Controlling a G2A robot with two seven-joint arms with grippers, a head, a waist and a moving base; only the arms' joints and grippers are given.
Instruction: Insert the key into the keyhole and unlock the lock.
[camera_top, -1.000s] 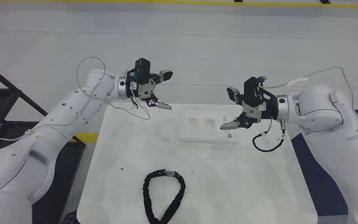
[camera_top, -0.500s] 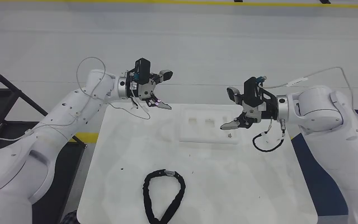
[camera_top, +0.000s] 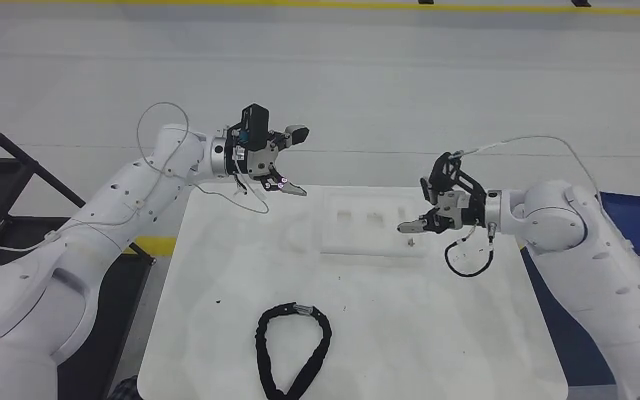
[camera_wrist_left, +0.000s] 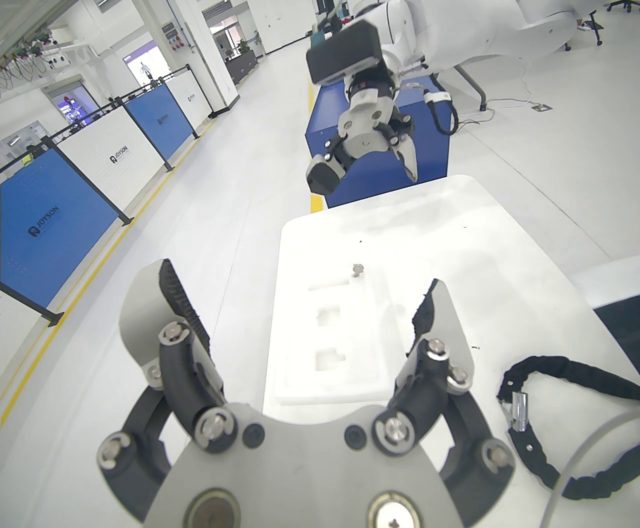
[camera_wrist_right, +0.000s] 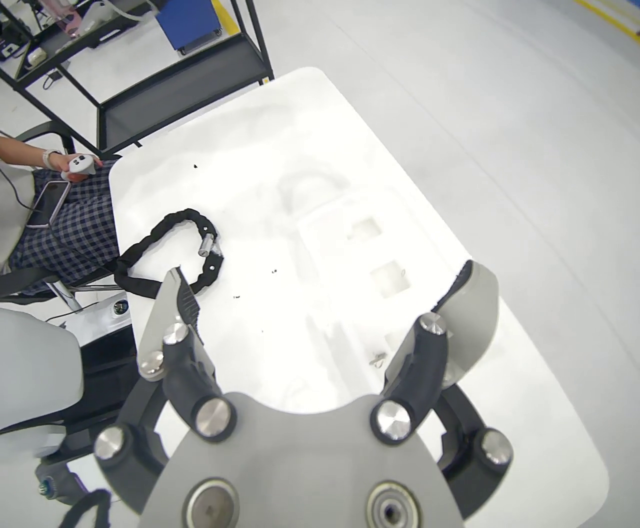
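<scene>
Key (camera_wrist_right: 377, 358) lies on the foam tray (camera_top: 370, 240) well below the right jaws, which stand apart and empty. Left jaws, also apart, hang well away; chain lock (camera_top: 292, 347) lies far from both.

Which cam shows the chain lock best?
Top view: the chain lock lies as one whole closed loop with nothing over it. The left wrist view cuts it off at the frame edge; in the right wrist view part hides behind a finger of the right tool.
</scene>
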